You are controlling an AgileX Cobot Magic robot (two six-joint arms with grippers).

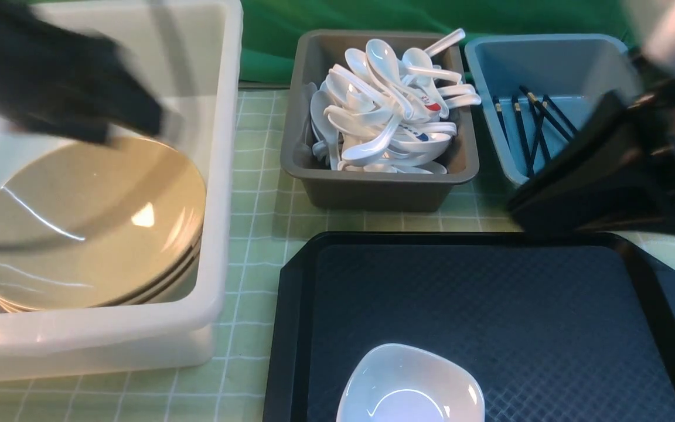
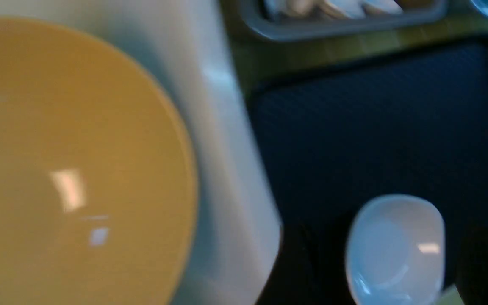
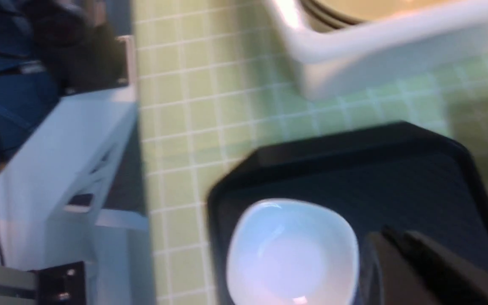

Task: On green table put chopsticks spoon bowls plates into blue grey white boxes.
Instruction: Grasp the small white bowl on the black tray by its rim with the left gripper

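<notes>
Front view. At 9 o'clock a translucent white plastic box (image 1: 223, 176) holds a stack of round tan plates (image 1: 91, 228). Over it at 10 o'clock is the left gripper (image 1: 132, 120), badly blurred. I cannot tell if its jaws are spread or together, and nothing is seen in it.

At 12 o'clock a grey rectangular plastic box (image 1: 314, 176) is heaped with white plastic soup spoons (image 1: 384, 111). At 2 o'clock a light blue plastic box (image 1: 490, 64) has dark chopsticks with pale tips (image 1: 534, 126) lying loose on its floor.

At 3 o'clock the right gripper (image 1: 534, 205) sits over the near edge of the blue box and the tray's far right corner. Its fingers are pressed together with nothing between them.

At 5 o'clock is a black textured plastic tray (image 1: 490, 305). A small white squarish bowl (image 1: 411, 387) sits upright on its near edge at 6 o'clock. In the right wrist view the bowl is just beside the fingertips; contact can't be told. Everything rests on a pale green checked table cover (image 1: 255, 176).
</notes>
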